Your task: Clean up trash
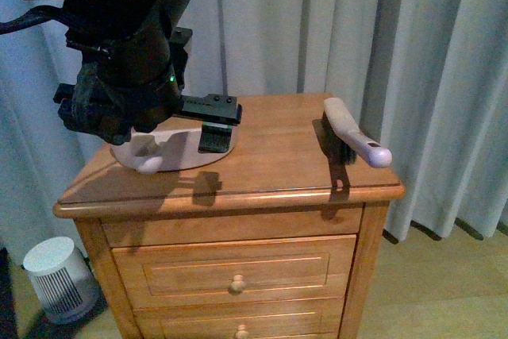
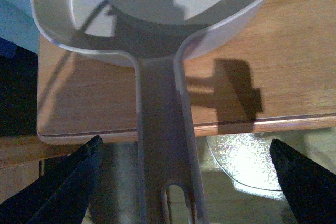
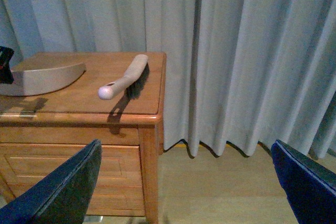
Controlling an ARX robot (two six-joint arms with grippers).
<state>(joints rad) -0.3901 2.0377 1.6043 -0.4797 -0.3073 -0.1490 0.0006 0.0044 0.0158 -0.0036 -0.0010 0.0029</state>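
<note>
**Trash:** not seen in any view. Its place relative to either tool, its heading and its long axis cannot be told.

**Left tool** (image 2: pixel 185 142): held wide, nothing gripped. Its fingers are set either side of the dustpan's handle, apart from it, just off the counter's edge.

**Right tool** (image 3: pixel 186 145): held wide and empty, well away from the counter, off its right side.

**Dustpan** (image 1: pixel 194 156): pale, laid flat on the left part of the counter (image 1: pixel 278 156). It is partly covered by the left arm, and its handle reaches past the edge.

**Brush** (image 1: pixel 349 132): pale handle, black bristles, laid near the right edge. The rounded handle tip is turned to the front right corner. It is well apart from the dustpan.

**Surroundings:** drawers (image 1: pixel 236 282) are fitted below the top. A grey curtain (image 1: pixel 317 21) is hung behind. A round white appliance (image 1: pixel 55 275) is stood on the floor at the left.
</note>
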